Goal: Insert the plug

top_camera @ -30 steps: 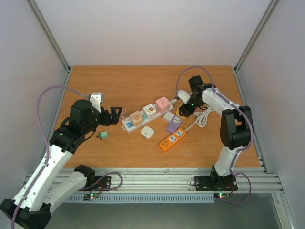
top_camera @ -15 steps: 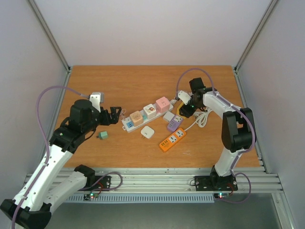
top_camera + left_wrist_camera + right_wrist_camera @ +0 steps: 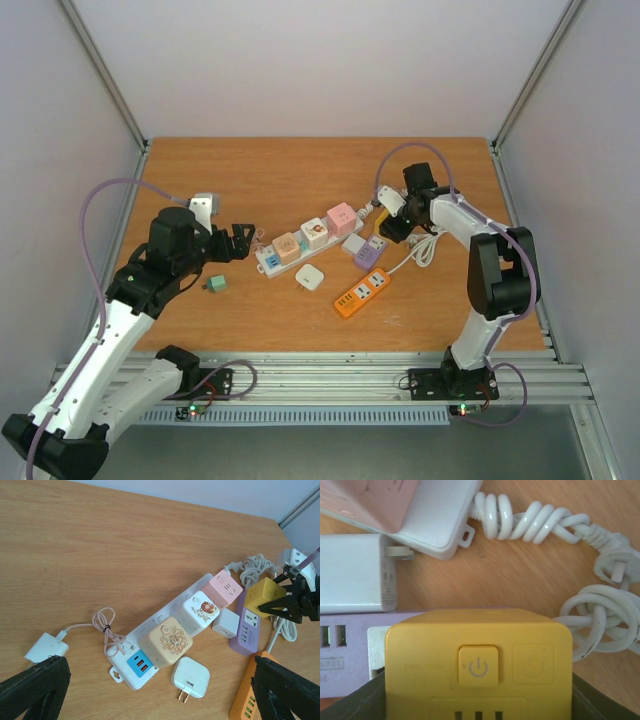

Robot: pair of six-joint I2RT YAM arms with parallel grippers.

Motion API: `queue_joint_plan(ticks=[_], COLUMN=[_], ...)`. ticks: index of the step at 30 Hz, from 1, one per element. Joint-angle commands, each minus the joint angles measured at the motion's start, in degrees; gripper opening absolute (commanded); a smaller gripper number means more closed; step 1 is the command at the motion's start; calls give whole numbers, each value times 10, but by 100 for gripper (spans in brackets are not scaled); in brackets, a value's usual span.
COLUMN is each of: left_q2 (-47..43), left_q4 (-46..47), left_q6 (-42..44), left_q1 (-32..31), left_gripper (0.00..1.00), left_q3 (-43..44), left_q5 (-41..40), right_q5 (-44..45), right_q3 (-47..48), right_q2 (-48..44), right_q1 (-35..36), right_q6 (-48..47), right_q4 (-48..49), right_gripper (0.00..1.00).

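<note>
yellow cube (image 3: pixel 478 665), front face: raised square button (image 3: pixel 478 666) with a power sign, a circle broken by a short bar. left of it, faint embossed capitals; the start reads "max", the rest is too shallow to read. right of it, an embossed emblem (image 3: pixel 534 664), not legible. purple strip (image 3: pixel 350 645): faint raised word at the frame edge, cut off, looks like "socket". cream cube (image 3: pixel 165 641) and white cube (image 3: pixel 201 609): printed cartoon badges, lettering too small to read.

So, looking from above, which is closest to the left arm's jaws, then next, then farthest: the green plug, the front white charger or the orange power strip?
1. Green plug, just toward the front edge.
2. Front white charger, mid-table, to the right.
3. Orange power strip, farther right again.
</note>
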Motion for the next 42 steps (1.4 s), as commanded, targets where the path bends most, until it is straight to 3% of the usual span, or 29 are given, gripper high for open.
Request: queue_joint_plan(ticks=[1, 4, 8, 11, 23, 36, 42], left_q2=[3, 5, 2, 1, 4, 4, 5], left_q4=[14, 14, 12, 12, 12, 12, 14], left_q6=[6, 7, 8, 9, 10, 10, 10], left_q1=[4, 5, 5, 6, 7, 9, 10], left_gripper=[99, 99, 99, 99, 100, 99, 99], left_q3=[0, 1, 0, 0, 0, 0, 0], left_q5=[0, 1, -2, -3, 2, 6, 7], right_q5=[211, 170, 76, 51, 25, 11, 8], right_q3=[-47, 23, 47, 43, 66, 90, 101], right_q2=[55, 61, 39, 19, 22, 17, 21], right_q1=[-13, -13, -13, -13, -13, -13, -14], right_q6=[-24, 43, 67, 70, 58, 55, 56], right_q4=[28, -48, -83, -78, -118, -101, -103], right_gripper=[31, 40, 69, 75, 80, 73, 76])
